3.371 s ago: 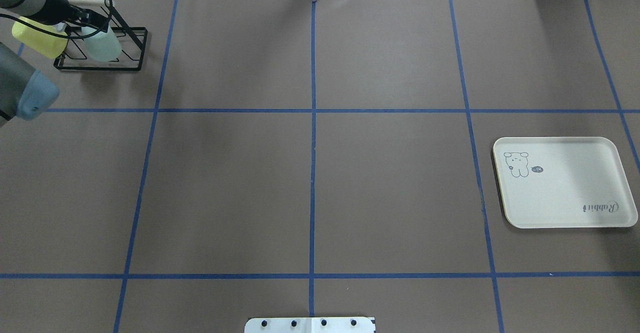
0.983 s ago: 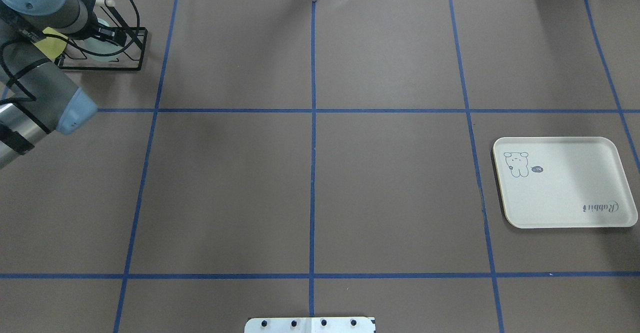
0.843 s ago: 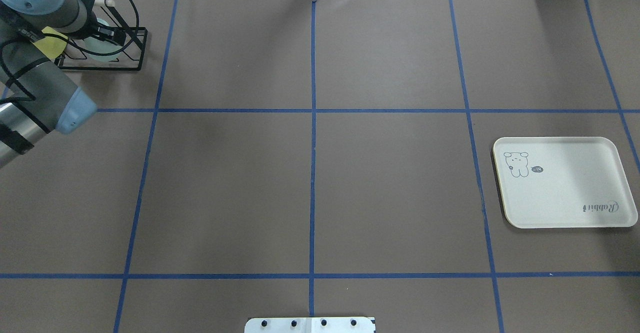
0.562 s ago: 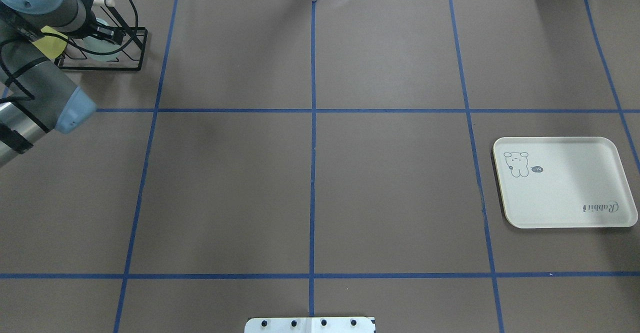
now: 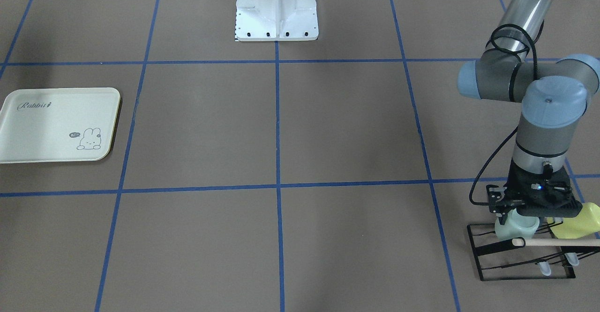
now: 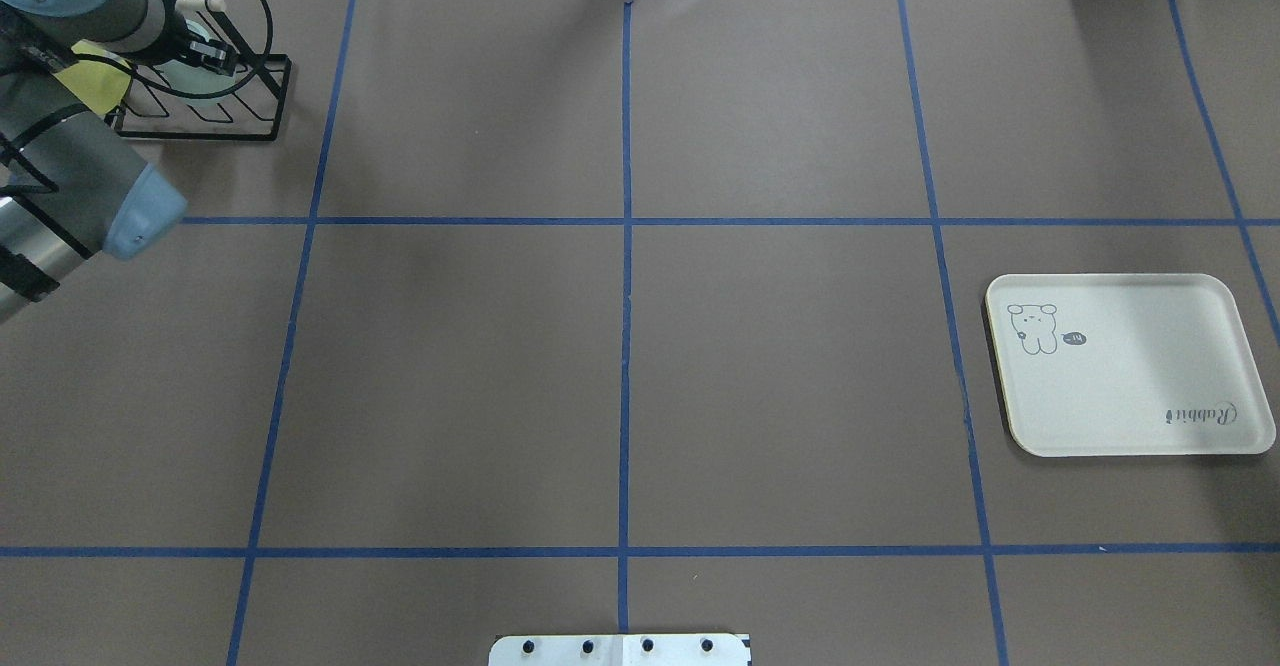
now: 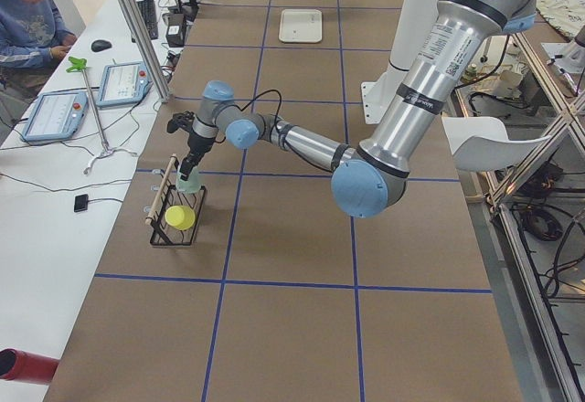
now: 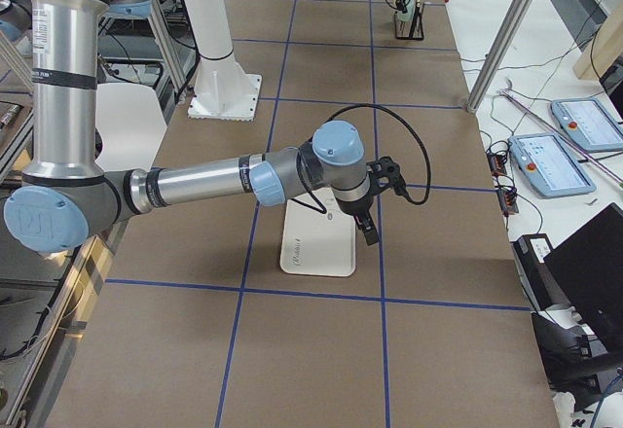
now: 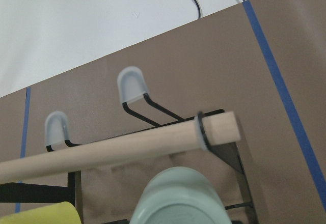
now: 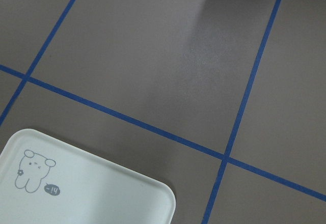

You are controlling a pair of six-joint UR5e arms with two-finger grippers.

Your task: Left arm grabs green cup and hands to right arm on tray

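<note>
The pale mint-green cup sits upside down at the black wire rack, its base toward the left wrist camera. My left gripper comes down on it at a slant and is shut on its base end; in the overhead view the cup shows just under the wrist. The cream tray with the bunny drawing lies far off at the table's right, with nothing on it. My right gripper hovers beside the tray; I cannot tell whether it is open or shut.
A yellow-green cup lies on the rack next to the green one. A wooden dowel crosses the rack's top just past the green cup. The robot's white base stands at mid-table edge.
The left wrist and the green cup have shifted a little in the overhead view. The rack has nudged slightly. The tray has not moved.
</note>
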